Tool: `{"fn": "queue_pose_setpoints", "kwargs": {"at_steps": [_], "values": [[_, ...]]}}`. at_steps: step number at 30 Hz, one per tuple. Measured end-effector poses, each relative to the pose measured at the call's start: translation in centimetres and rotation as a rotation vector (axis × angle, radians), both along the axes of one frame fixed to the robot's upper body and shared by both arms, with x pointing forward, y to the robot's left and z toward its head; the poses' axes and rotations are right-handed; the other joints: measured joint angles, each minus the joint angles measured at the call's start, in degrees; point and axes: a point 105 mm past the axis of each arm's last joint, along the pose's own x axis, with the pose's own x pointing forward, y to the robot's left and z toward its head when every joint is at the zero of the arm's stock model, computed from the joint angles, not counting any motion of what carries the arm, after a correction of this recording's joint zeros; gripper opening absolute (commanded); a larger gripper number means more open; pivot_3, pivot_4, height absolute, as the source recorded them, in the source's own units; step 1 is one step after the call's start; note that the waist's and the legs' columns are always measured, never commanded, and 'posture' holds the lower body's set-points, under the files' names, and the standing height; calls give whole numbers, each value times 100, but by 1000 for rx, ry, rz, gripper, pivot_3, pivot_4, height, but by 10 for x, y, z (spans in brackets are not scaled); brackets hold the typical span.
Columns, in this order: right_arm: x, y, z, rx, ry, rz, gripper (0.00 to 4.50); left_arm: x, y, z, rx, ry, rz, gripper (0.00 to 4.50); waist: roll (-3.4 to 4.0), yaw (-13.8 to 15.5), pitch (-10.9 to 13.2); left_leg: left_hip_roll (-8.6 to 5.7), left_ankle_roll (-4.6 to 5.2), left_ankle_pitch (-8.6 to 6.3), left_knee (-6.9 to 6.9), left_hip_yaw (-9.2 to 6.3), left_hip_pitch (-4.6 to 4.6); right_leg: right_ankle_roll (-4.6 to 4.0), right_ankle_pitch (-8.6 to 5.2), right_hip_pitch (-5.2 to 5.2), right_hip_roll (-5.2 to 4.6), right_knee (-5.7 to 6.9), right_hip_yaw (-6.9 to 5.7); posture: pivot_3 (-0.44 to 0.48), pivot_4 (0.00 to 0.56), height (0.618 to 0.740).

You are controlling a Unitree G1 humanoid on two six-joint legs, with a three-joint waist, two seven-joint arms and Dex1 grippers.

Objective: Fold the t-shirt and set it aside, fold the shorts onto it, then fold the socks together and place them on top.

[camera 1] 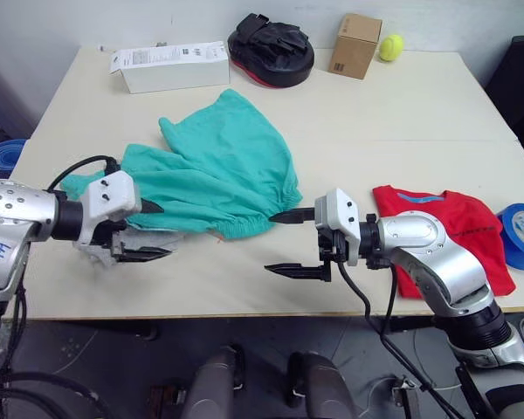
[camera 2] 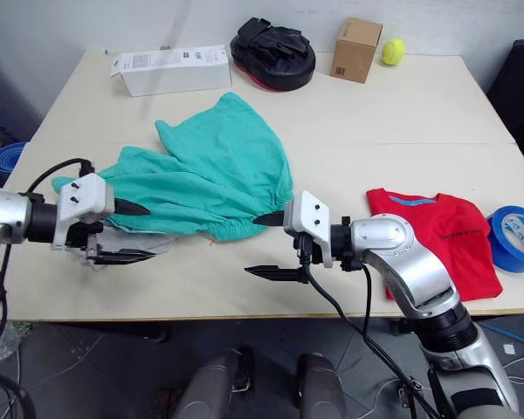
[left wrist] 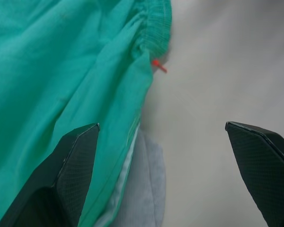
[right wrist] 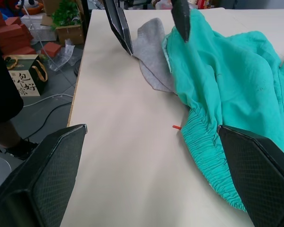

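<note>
Both my left end effector (camera 1: 147,231) and right end effector (camera 1: 294,243) hang spread apart at the near edge of the shorts (camera 1: 218,170). I'd pinch the waistband corners evenly. The t-shirt (camera 1: 445,231) lies folded aside at my right; a sock (right wrist: 154,54) peeks from under the shorts.

A: What are the arms made of?
B: Silver metallic shells, black joint rings, white wrist housings with dark screws, and loose black cables.
A: And each gripper?
B: Two black pointed fingers with a textured surface.
</note>
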Motion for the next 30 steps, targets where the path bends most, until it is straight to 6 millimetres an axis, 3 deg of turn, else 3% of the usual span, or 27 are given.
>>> {"fn": "queue_pose_setpoints", "kwargs": {"at_steps": [6,7,10,14,19,21,25,30], "values": [[-1,-1,-1,6,18,-1,4500,17,-19,-20,30,-82,40,4479,0,-27,0,6,28,18,-1,6,7,0,0,-3,16,42,2,0,150,740],[-1,-2,-1,10,25,-7,4500,21,-21,-24,40,-84,39,4293,0,-21,0,6,28,18,0,6,8,0,0,-4,18,45,1,0,150,740],[1,-5,3,28,33,-29,4500,30,-24,-36,79,-81,37,3594,0,-15,0,8,28,18,1,7,4,0,0,-8,19,44,2,0,150,740],[2,-9,3,35,43,-60,4500,47,-32,-37,75,-99,18,2239,-1,-7,0,8,29,18,4,8,2,0,0,-9,17,44,1,0,150,740],[-2,-14,0,35,45,-79,4500,64,-21,-36,108,-99,33,657,-2,-10,0,9,30,18,7,8,0,0,0,-10,20,44,-2,0,150,740],[-4,-17,0,34,42,-91,4500,74,-15,-30,100,-91,55,22,-2,-9,0,10,30,18,9,6,0,0,0,-10,23,44,-5,0,150,740],[-8,-17,-2,38,46,-91,4500,90,-12,-6,50,-93,79,22,-3,-11,0,9,32,19,13,7,-3,1,0,-10,25,47,-7,0,150,740],[-10,-18,-4,39,51,-95,4500,100,-27,40,-4,-145,4,22,-5,0,1,6,38,18,27,6,-10,2,0,-6,30,47,-18,0,150,740]]}}
